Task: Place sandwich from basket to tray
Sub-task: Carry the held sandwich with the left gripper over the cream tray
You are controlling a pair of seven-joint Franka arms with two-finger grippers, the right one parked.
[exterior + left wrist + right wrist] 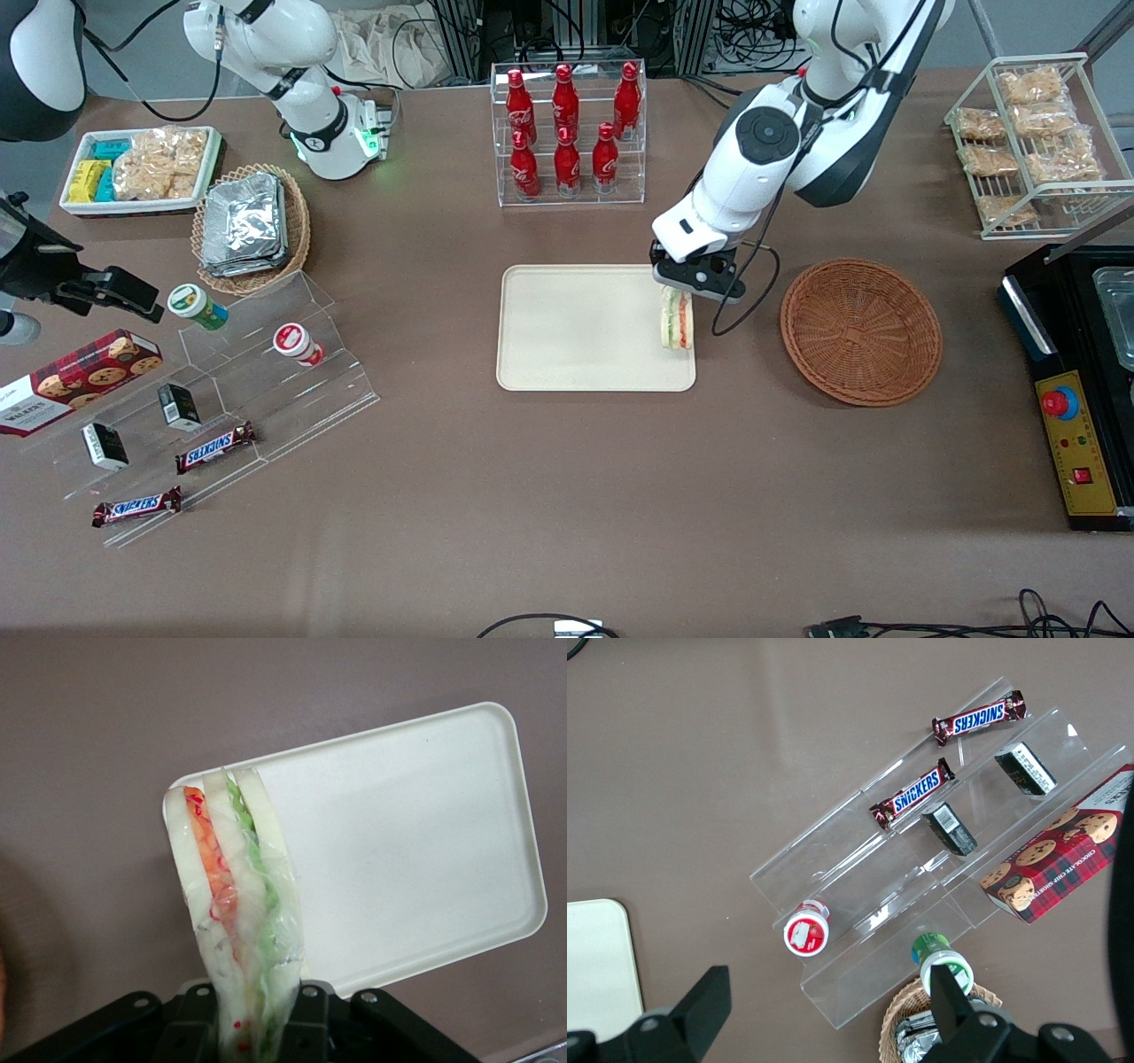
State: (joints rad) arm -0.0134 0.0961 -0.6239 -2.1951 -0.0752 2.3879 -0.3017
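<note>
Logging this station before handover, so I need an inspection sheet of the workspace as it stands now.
Surface: brown table, no spills seen.
Job's things: sandwich held over the tray edge nearest the basket, which holds nothing.
Clutter: cola bottle rack, foil packets, snack dish, Snickers bars, cookie box, wire rack.
Grippers: gripper shut on the sandwich, above the tray.
Cables: one loop hangs beside the gripper.
Surroundings: control box at the working arm's end.
</note>
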